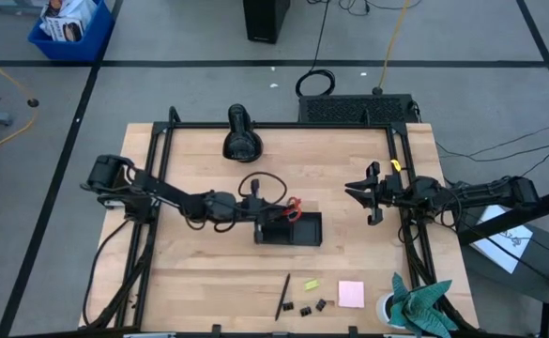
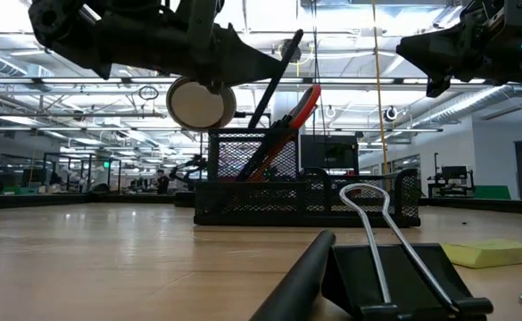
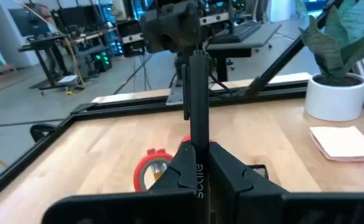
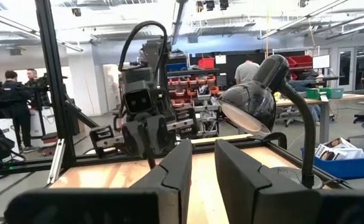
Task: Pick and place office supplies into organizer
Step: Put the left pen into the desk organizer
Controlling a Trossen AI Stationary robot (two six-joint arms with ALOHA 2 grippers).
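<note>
The left gripper [image 3: 200, 171] is clenched on a black pen [image 3: 198, 93], holding it tilted over the organizer [image 1: 288, 229], where red scissors [image 1: 294, 210] already stand. The right gripper [image 1: 372, 193] waits slightly parted and empty, well apart near the table's right edge.

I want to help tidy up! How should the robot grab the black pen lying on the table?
Grab the black pen around its middle, coming straight down from above. It lies flat on the table, long and thin, with bare wood on both sides, so the fingers should close across its narrow width. The binder clips sit close by.
</note>
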